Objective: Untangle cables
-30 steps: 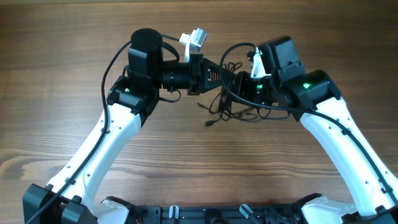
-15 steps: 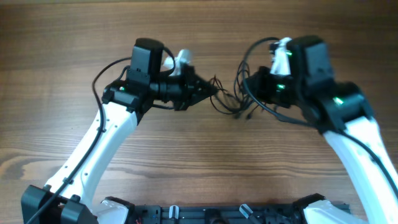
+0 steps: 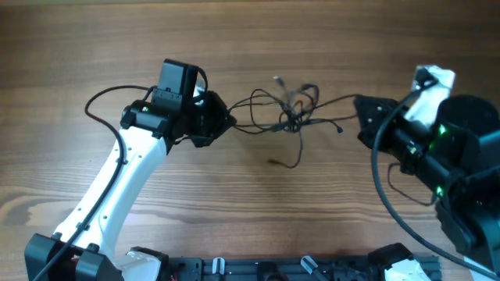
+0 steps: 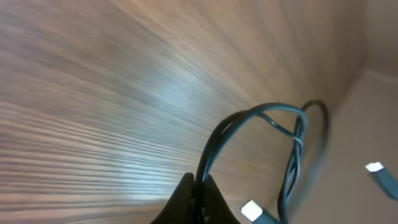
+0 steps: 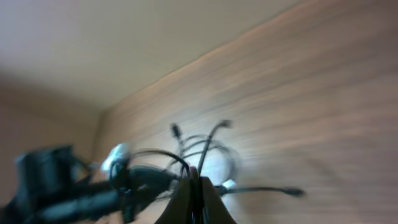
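Both arms have swung apart since half a second ago, and the cables point(image 3: 293, 117), then a slack clump between the grippers, are now drawn out in a line across the middle of the wooden table point(image 3: 250, 39). Seen from overhead, the thin dark wires are still tangled at the centre, slightly toward 12 o'clock from the table's middle. A silver-tipped plug point(image 3: 277, 79) sticks out from the tangle toward 11 o'clock, and a loose end point(image 3: 275, 162) trails toward 6 o'clock and hangs above the wood. At 9 o'clock from the tangle, the left gripper point(image 3: 228, 122) is clenched on several strands; its wrist camera shows the fingers pressed together with the wires rising from between them in a loop. At 3 o'clock from the tangle, the right gripper point(image 3: 359, 103) is likewise pinched closed on a strand, which its wrist camera shows leaving the closed fingertips. Both wrist views are blurred.
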You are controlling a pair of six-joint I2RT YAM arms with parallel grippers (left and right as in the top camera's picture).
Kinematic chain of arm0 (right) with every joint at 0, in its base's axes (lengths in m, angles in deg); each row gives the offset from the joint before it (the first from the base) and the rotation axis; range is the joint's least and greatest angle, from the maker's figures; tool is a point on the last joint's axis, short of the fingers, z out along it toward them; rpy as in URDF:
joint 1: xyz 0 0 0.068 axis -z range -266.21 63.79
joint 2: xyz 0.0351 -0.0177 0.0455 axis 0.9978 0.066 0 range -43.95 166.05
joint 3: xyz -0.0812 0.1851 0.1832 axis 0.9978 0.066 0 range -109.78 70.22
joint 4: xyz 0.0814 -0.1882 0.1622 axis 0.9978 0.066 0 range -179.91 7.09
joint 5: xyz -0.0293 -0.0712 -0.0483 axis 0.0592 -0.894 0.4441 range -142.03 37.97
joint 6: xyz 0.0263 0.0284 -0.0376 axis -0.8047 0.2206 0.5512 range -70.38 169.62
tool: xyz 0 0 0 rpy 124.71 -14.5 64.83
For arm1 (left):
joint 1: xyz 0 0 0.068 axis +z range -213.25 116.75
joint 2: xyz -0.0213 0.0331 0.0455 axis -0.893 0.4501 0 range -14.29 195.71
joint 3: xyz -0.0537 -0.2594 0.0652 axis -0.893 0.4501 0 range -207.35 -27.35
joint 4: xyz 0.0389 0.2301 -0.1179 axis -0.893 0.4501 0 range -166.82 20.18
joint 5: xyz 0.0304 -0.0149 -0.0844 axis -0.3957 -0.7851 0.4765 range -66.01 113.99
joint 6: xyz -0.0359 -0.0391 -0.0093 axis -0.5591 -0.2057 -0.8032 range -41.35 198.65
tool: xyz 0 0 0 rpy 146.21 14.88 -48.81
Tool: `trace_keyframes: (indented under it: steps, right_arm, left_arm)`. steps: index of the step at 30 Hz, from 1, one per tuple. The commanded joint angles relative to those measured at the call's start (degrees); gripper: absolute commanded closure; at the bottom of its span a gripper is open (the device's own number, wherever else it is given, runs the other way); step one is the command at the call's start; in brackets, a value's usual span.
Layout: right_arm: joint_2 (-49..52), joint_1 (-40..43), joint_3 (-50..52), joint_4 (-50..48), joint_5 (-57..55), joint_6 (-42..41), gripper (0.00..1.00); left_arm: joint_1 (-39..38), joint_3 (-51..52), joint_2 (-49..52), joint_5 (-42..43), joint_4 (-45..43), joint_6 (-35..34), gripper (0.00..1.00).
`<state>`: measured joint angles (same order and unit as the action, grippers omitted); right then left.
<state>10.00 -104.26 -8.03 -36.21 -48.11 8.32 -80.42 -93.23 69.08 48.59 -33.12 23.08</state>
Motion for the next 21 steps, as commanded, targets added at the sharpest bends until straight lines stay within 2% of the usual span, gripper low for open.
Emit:
trace_keyframes:
  steps: [1, 7, 8, 9, 10, 11, 12, 14, 16, 18, 21]
  right_arm:
    - [-1.6, 0.3, -1.6, 5.6, -18.1, -6.5, 0.92]
    - [1.4, 0.3, -1.6, 12.7, -21.9, -8.7, 0.89]
    - [1.9, 0.3, -1.6, 13.2, -21.9, -8.9, 0.85]
    - [2.7, 0.3, -1.6, 13.7, -21.2, -8.8, 0.75]
    - [3.2, 0.3, -1.6, 13.8, -20.0, -8.8, 0.6]
    - [3.9, 0.3, -1.6, 13.8, -18.5, -8.8, 0.48]
    - [4.5, 0.3, -1.6, 13.7, -16.8, -8.8, 0.45]
    - [6.0, 0.3, -1.6, 13.5, -13.6, -8.4, 0.33]
    - [7.6, 0.3, -1.6, 13.2, -11.1, -8.2, 0.27]
    - [9.5, 0.3, -1.6, 13.3, -8.8, -8.1, 0.25]
    - [12.3, 0.3, -1.6, 13.2, -4.7, -6.3, 0.25]
  left_arm:
    - [0.7, 0.0, -0.1, -11.1, 2.1, 1.7, 0.96]
    - [0.7, 0.0, -0.1, -11.2, 1.9, 2.5, 0.96]
    - [0.7, 0.0, -0.1, -11.2, 1.9, 2.5, 0.96]
    - [0.7, 0.0, -0.1, -11.2, 1.9, 2.5, 0.96]
    - [0.7, 0.0, -0.1, -11.0, 2.0, 2.5, 0.96]
    - [0.7, 0.0, -0.1, -10.4, 1.9, 2.6, 0.96]
    - [0.7, 0.0, -0.1, -9.7, 1.6, 2.8, 0.96]
    - [0.7, 0.0, -0.1, -5.9, 0.1, 4.2, 0.96]
    - [0.7, 0.0, -0.1, -0.5, -2.8, 7.1, 0.96]
    - [0.7, 0.0, -0.1, 6.8, -6.9, 8.8, 0.96]
    - [0.7, 0.0, -0.1, 11.8, -11.0, 8.9, 0.96]
